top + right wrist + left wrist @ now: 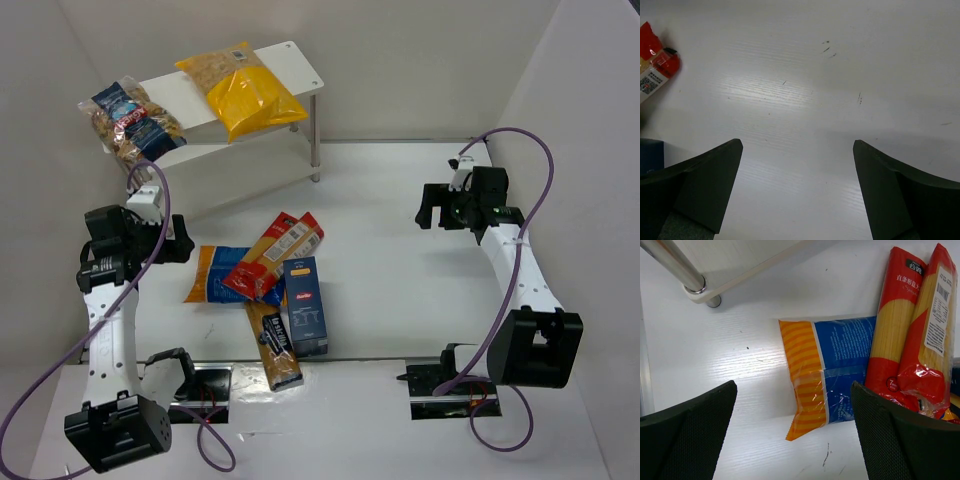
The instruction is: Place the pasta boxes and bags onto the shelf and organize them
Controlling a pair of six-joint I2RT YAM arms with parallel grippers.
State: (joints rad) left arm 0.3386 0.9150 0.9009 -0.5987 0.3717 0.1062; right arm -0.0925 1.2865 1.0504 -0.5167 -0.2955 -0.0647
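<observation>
The white shelf (pixel 295 62) stands at the back left; the yellow bag (pixel 245 92) and the clear bag with a dark blue label (pixel 130 118) lie on its top board. On the table lie the blue bag with orange ends (pixel 212 274), two red-yellow spaghetti packs (pixel 280 250), the dark blue carton (pixel 305 305) and the black-orange pack (pixel 275 350). My left gripper (pixel 180 245) is open and empty, just left of the blue bag (pixel 832 375). My right gripper (pixel 432 208) is open and empty over bare table at the right.
A shelf leg (pixel 682 271) and the lower board's corner show at the top left of the left wrist view. White walls close in the table at the back and both sides. The red-yellow packs (pixel 912 335) overlap the blue bag's right end.
</observation>
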